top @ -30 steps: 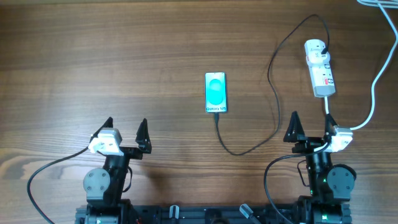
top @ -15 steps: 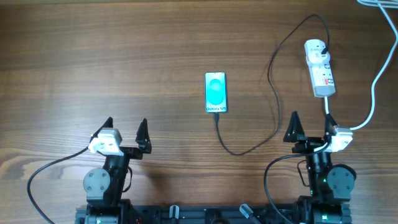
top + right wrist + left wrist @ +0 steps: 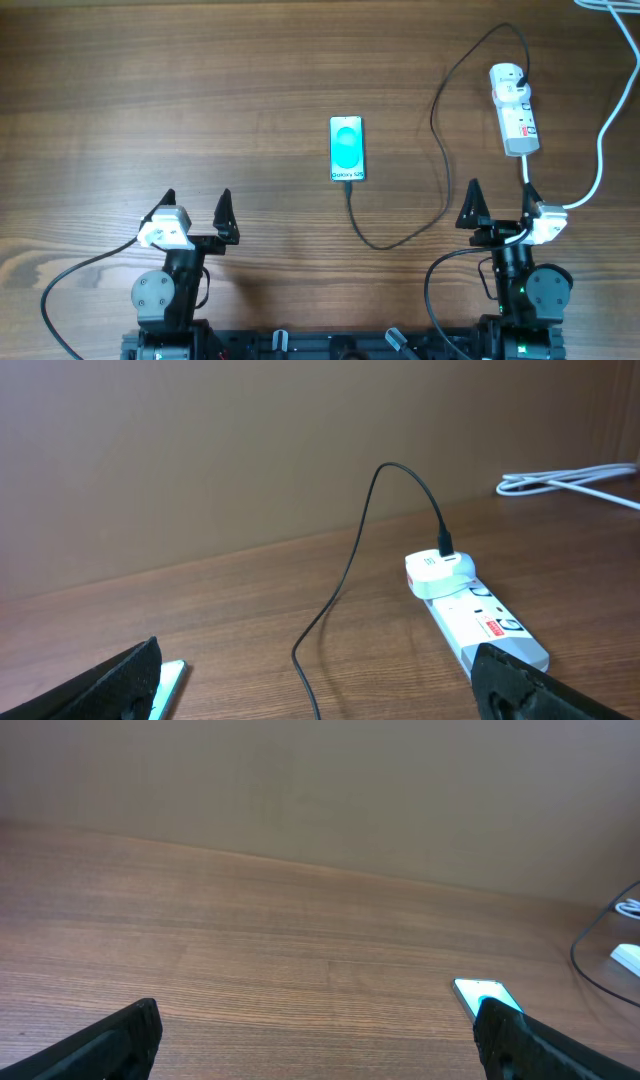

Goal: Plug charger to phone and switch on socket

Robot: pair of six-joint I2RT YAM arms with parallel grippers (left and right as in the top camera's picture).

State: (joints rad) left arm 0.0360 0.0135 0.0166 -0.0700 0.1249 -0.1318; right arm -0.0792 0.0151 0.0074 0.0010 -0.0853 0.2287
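Observation:
The phone (image 3: 346, 149) lies mid-table with its light blue screen lit; it also shows in the left wrist view (image 3: 480, 993) and the right wrist view (image 3: 168, 682). The thin black charger cable (image 3: 440, 100) runs from the phone's near end in a loop up to the plug on the white socket strip (image 3: 513, 110), seen too in the right wrist view (image 3: 475, 620). My left gripper (image 3: 194, 211) is open and empty near the front left. My right gripper (image 3: 499, 205) is open and empty, just in front of the socket.
The socket's thick white cord (image 3: 603, 140) curves along the right edge to the far right corner, where it also shows in the right wrist view (image 3: 570, 478). A plain wall stands behind the table.
My left gripper has shifted slightly to the left. Nothing else has moved.

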